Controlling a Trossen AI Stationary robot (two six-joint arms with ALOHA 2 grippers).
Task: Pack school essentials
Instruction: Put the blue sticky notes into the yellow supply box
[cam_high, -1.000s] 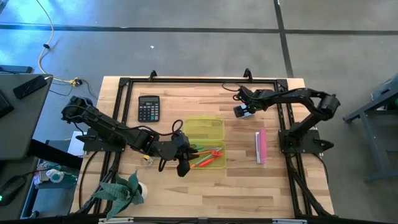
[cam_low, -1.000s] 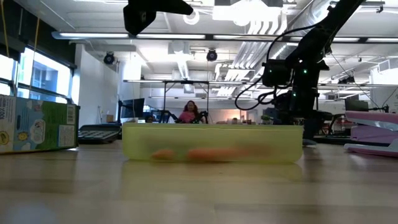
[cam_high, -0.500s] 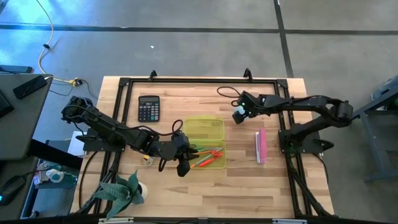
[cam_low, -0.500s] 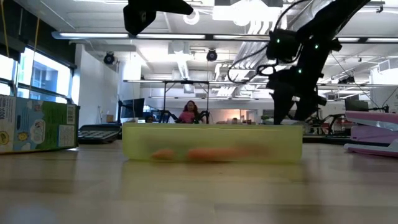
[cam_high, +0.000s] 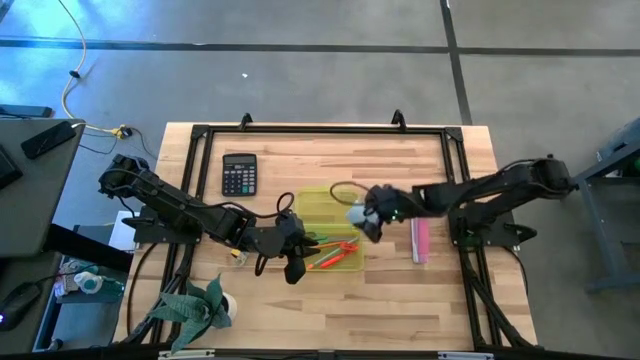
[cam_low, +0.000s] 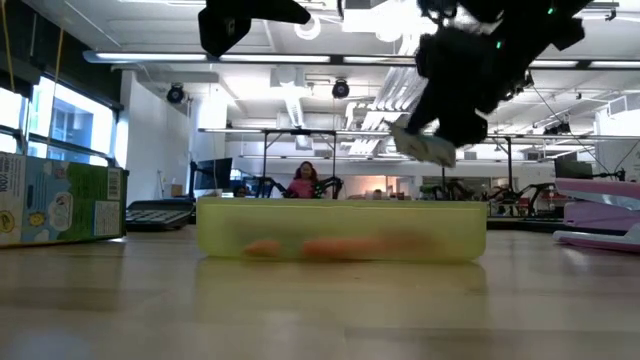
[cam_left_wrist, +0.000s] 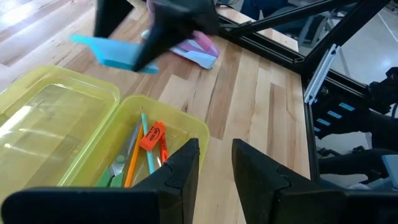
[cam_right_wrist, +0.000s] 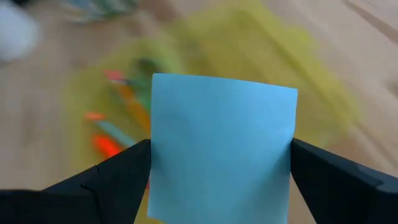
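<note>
The translucent yellow-green case (cam_high: 331, 228) lies open on the table, lid (cam_left_wrist: 50, 115) flat beside the tray (cam_left_wrist: 186, 134). In the tray lie orange and green pencils, a red marker (cam_left_wrist: 153, 135) and green-handled scissors (cam_left_wrist: 115, 171). My right gripper (cam_high: 359, 216) hangs over the case's right edge, shut on the blue sticky-note pad (cam_right_wrist: 221, 149), also seen in the left wrist view (cam_left_wrist: 115, 53). My left gripper (cam_left_wrist: 216, 149) hovers at the case's near left corner (cam_high: 294, 266), its fingers a little apart with nothing between them. My right gripper pinches the blue sticky-note pad by its two opposite side edges (cam_right_wrist: 155, 171), one finger (cam_right_wrist: 115, 180) on each side. The fingers slant down from the table's right. The pad is lifted clear, roughly level, above the case (cam_low: 340, 230).
A black calculator (cam_high: 239, 174) lies at the far left. A pink stapler-like object (cam_high: 420, 235) lies right of the case. A green carton (cam_low: 60, 200) stands at the left, and a green plant-like toy (cam_high: 195, 305) at the near left corner. A person (cam_low: 303, 180) sits far behind.
My right gripper has swung from the table's far right toward the left and near edge, arriving over the case's right edge with the blue pad still between its fingers. It has risen and rolled on the way.
</note>
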